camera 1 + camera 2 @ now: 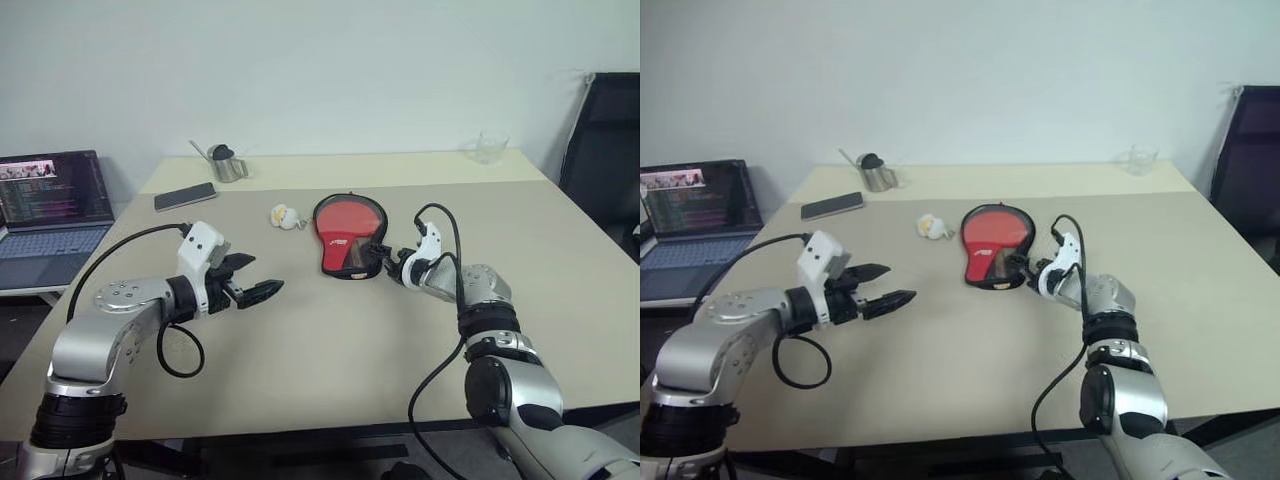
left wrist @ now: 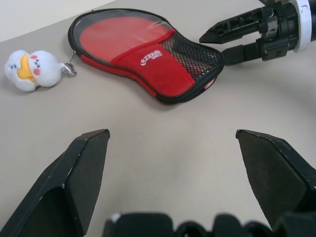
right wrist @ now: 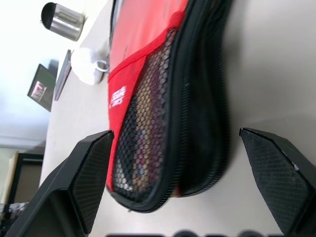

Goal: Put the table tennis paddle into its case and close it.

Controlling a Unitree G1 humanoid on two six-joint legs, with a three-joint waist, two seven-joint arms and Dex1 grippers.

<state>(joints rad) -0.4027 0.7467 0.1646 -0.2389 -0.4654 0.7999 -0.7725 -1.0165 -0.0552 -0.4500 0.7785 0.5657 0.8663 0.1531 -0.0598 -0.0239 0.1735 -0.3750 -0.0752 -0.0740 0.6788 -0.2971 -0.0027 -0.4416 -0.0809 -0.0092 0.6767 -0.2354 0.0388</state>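
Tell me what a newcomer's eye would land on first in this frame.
First, the red and black case lying flat mid-table with the table tennis paddle showing through its clear side. The right gripper sits at the case's narrow end, jaws open either side of it, while the left gripper hovers open, apart to the case's left. A small white plush toy lies beside the case.

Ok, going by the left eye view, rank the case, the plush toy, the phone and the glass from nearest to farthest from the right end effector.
1. The case, right at the open right end effector, just beyond its tips.
2. The plush toy, left of the case.
3. The phone, farther left toward the table's left edge.
4. The glass, at the far right corner; phone and glass are close to call.
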